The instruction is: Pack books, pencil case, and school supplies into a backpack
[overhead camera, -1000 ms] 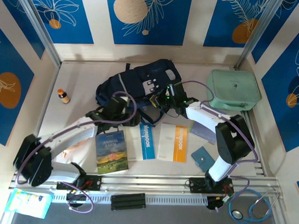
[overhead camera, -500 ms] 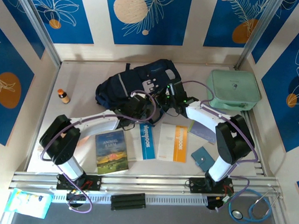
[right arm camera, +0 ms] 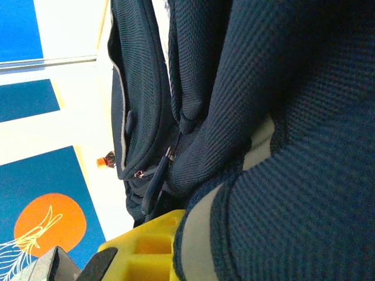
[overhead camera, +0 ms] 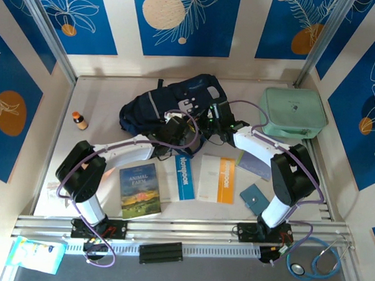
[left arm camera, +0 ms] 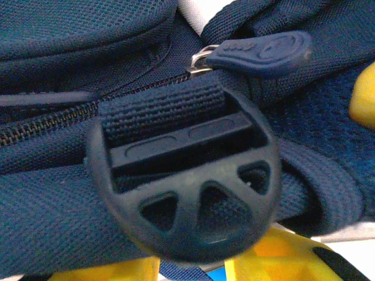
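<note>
The navy backpack (overhead camera: 158,105) lies at the back middle of the table. My left gripper (overhead camera: 176,123) is pressed against its near edge. Up close, a black strap buckle (left arm camera: 184,187) hides the tips of my yellow fingers (left arm camera: 281,263), which stand close together with a bit of webbing between them. A zipper pull (left arm camera: 258,50) lies just beyond. My right gripper (overhead camera: 209,119) is shut on the backpack's grey-trimmed fabric (right arm camera: 281,146), beside its yellow finger (right arm camera: 146,249). In front lie the books: Animal Farm (overhead camera: 140,189), a blue-banded one (overhead camera: 183,176) and an orange-banded one (overhead camera: 218,178). A teal booklet (overhead camera: 254,199) is near the right arm.
A mint-green case (overhead camera: 293,113) stands at the back right. A small orange-capped bottle (overhead camera: 80,119) stands at the left. A flat grey-blue item (overhead camera: 252,165) lies under the right arm. Side walls close in the table, and a rail runs along its near edge.
My left arm has swung forward and right along the backpack's near edge. The right arm has stayed put.
</note>
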You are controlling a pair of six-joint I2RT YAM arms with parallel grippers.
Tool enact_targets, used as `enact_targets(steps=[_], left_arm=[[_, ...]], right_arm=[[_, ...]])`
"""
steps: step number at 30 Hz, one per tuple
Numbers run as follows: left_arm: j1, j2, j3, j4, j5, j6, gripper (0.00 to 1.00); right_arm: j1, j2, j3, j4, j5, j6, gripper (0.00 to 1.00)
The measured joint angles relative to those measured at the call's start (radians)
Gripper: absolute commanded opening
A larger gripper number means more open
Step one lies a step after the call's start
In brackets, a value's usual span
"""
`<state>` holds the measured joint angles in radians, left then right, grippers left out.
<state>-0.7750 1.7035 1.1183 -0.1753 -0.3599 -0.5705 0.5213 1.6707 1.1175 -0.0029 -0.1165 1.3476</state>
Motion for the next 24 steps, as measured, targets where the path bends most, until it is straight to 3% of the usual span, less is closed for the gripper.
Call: enact_targets(steps=[21, 24], left_arm=[[0.000, 0.000, 0.001, 0.026, 0.022, -0.003, 0.00], [0.000, -0.012, -0.012, 0.028, 0.037, -0.003, 0.00]], right_arm=[[-0.013, 0.002, 0.002, -0.001, -0.015, 0.000, 0.05], [-0.023, 0.002, 0.003, -0.002, -0.019, -0.010, 0.05]])
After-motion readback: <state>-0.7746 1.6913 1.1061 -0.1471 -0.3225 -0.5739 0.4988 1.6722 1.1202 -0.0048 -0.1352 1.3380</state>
